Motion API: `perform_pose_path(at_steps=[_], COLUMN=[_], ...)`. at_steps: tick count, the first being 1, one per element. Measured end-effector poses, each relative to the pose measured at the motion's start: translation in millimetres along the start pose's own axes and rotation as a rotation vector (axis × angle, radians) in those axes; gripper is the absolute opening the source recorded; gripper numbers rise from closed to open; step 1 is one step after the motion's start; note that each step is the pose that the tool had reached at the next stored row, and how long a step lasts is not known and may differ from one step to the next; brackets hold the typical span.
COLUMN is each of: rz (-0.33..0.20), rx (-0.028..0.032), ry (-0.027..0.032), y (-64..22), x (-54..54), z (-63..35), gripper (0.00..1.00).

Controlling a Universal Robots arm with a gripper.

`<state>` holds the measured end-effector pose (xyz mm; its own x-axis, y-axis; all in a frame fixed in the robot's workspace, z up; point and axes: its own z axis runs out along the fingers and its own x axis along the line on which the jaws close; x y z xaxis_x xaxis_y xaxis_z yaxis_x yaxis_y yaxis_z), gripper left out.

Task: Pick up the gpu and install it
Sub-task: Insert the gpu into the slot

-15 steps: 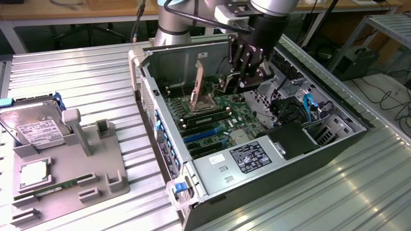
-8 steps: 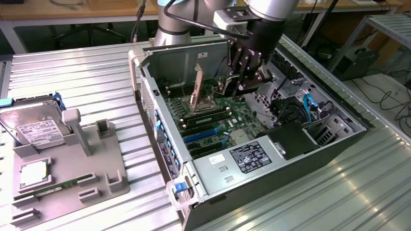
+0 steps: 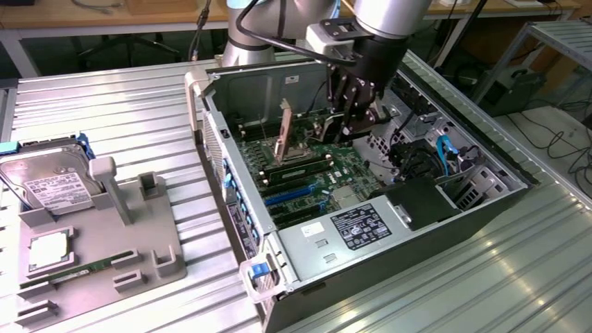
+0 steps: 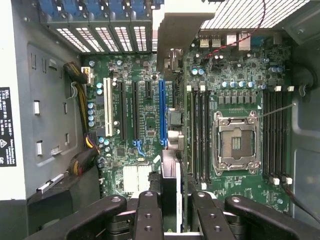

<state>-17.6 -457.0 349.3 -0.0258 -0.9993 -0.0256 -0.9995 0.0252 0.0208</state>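
The gpu [image 4: 170, 186] shows edge-on in the wrist view, a thin card with its silver bracket [image 4: 177, 30] at the far end. My gripper [image 4: 170, 202] is shut on it, one black finger [image 4: 148, 215] on each side. The card hangs above the motherboard, over the strip between the long blue slot [image 4: 161, 115] and the memory slots. In the exterior view my gripper [image 3: 356, 125] reaches down into the open computer case [image 3: 500, 177], and the gpu's bracket [image 3: 285, 119] stands upright to the exterior view's left of it.
The open CPU socket [image 4: 236, 140] lies beside the memory slots. Blue slot clips [image 4: 95, 7] line the case's rear wall. A power supply [image 3: 365, 225] fills the near end of the case. On the grey fixture [image 3: 157, 239] rest a hard drive [image 3: 51, 184] and a memory stick [image 3: 74, 272].
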Motion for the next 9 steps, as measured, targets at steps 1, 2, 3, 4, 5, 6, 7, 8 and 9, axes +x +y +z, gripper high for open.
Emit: perform_pose_path(at_steps=[1, 2, 3, 4, 5, 6, 7, 8, 9], rz=[0.000, 0.000, 0.000, 0.000, 0.000, 0.000, 0.000, 0.000, 0.000], rx=[0.0026, 0.0027, 0.0029, 0.0030, 0.0027, 0.0026, 0.0023, 0.0022, 0.0022], ry=[0.0001, -0.0001, -0.0007, -0.0023, -0.0023, -0.0027, -0.0028, -0.0028, -0.0028], y=[0.0, -0.1, -0.1, 0.6, 2.6, 2.5, 2.5, 2.4, 2.4], x=[0.1, 0.2, 0.4, 0.7, 1.8, 1.8, 1.9, 1.9, 1.9], z=[1.0, 2.5, 3.9, 6.5, 7.4, 9.4, 11.2, 13.2, 14.9], gripper=[0.28, 0.28, 0.28, 0.28, 0.28, 0.28, 0.28, 0.28, 0.28])
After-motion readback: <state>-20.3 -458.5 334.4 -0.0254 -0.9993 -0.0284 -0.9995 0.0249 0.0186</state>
